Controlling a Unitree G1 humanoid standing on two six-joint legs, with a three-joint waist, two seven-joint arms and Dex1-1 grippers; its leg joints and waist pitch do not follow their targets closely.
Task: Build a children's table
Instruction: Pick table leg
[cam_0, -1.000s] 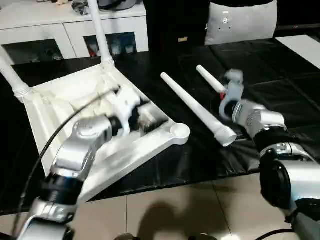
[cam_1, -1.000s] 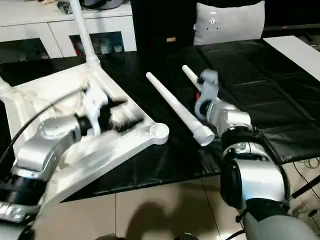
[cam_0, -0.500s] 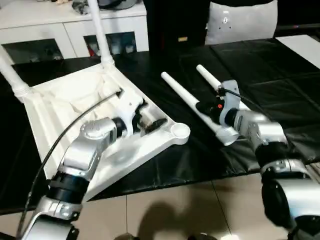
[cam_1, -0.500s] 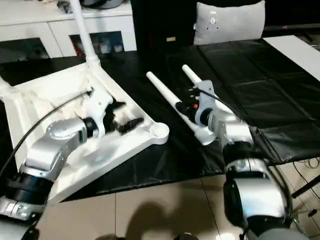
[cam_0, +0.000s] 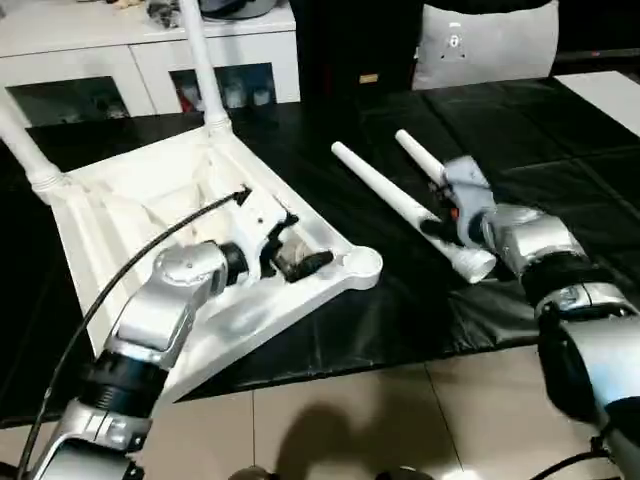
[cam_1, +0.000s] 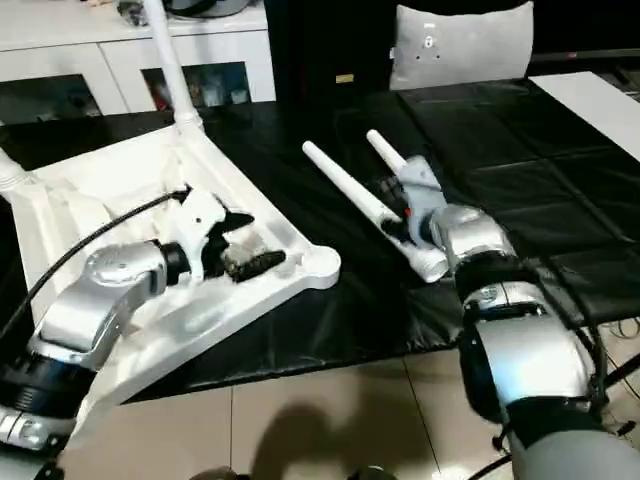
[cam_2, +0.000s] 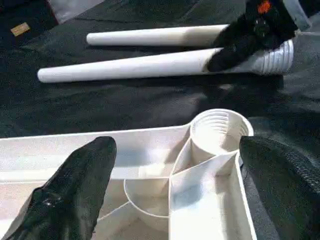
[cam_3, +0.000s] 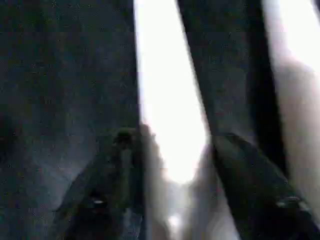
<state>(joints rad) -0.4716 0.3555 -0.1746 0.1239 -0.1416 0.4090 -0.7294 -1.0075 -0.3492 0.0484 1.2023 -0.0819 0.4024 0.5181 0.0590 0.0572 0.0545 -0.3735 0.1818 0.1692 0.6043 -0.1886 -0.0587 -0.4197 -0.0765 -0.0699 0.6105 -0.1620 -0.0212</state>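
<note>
Our left hand (cam_2: 170, 195) hovers wide open over the upturned tabletop (cam_0: 130, 215), holding nothing; our right hand (cam_0: 440, 222) straddles a loose leg (cam_0: 400, 205) on the black sheet (cam_0: 560, 170); its grip we cannot tell.

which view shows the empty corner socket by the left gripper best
The left wrist view: the corner socket sits close up, its ribbed inside visible between the open left gripper fingers. Both eye views show it smaller, from above.

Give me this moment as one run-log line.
stage: fetching third leg | right tool: straddling loose white tapered tubular leg, nearly closed | left tool: open over upturned white plastic tabletop | legs fitted: two
</note>
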